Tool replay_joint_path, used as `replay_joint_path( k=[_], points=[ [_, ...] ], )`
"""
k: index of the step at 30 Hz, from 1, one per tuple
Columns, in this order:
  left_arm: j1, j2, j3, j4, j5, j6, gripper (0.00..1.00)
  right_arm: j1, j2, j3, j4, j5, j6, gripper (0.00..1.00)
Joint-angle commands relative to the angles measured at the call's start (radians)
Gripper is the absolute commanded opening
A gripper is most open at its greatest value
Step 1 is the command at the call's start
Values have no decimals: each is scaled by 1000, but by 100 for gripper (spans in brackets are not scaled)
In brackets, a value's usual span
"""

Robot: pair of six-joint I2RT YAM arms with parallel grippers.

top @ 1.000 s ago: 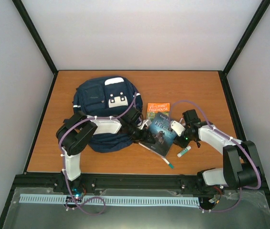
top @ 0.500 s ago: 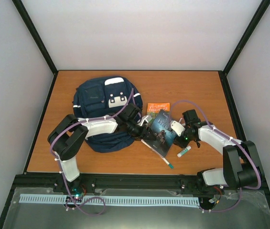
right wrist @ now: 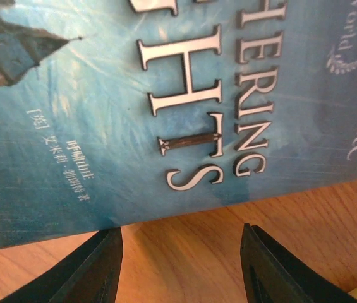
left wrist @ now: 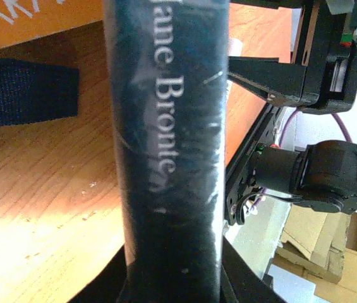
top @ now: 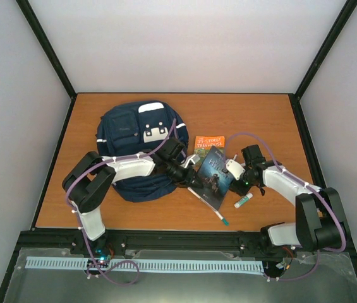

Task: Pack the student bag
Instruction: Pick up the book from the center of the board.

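Wooden tabletop (top: 260,120) between white walls, both arms meeting at one paperback.
The left gripper (top: 187,171) is clamped on the spine of the dark blue Wuthering Heights book (top: 213,181). The navy student bag (top: 127,129) lies just left of it, partly under that arm. The right gripper (top: 229,172) has its fingers apart at the book's opposite edge.

White walls (top: 191,44), black frame (top: 45,47), wooden table (top: 260,113)

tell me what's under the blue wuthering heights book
The orange book pokes out past its far edge, lower part covered. A white pen lies along its near edge on the table. Anything else beneath the blue book is hidden.
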Motion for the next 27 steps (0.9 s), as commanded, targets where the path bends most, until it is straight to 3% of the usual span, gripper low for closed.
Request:
replay_joint_path(
  k=[1,7,13,16,19,27],
  points=[
    [-3,-37,33,-39,10,40,15,-2,-27,3,34,-15,17,54],
    [-7,-121,54,-71,-71,55,1,-27,-101,42,82,189,48,56],
    [-7,-281,77,-76,-203,36,1,-134,-128,296,-57,133,115,66],
    [-7,-342,71,-46,-283,11,1,-177,-96,417,-135,59,176,76],
    [-7,-408,42,19,-358,-18,1,-229,-61,528,-211,-71,261,99],
    [1,-630,-77,106,-688,-27,1,-254,40,692,-276,-529,394,100]
  ],
)
